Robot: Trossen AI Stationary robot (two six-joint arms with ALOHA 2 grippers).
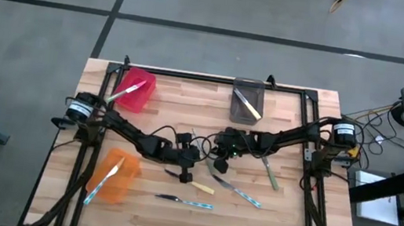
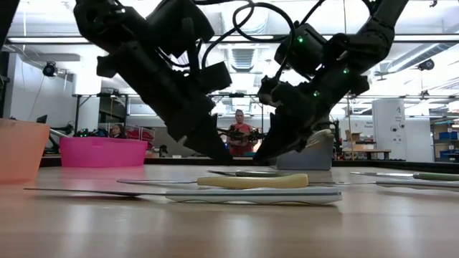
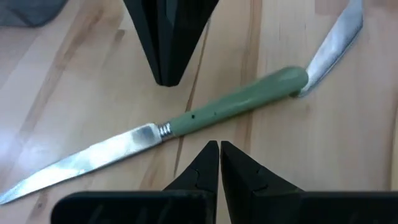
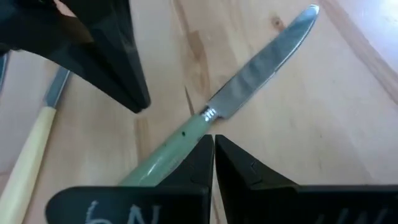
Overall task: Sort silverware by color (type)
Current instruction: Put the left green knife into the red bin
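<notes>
- Far left, your orange bin [image 1: 115, 178] and red bin [image 1: 136, 90] each hold silverware.
- Your left gripper [image 1: 185, 176] is pressed together, low over the table centre, holding nothing.
- Your right gripper [image 1: 220, 163], fingers together too, sits by a green-handled knife [image 4: 186, 140].
- Loose knives [image 1: 186, 202] lie nearby.
- Grey bin [image 1: 248, 102] behind.
</notes>
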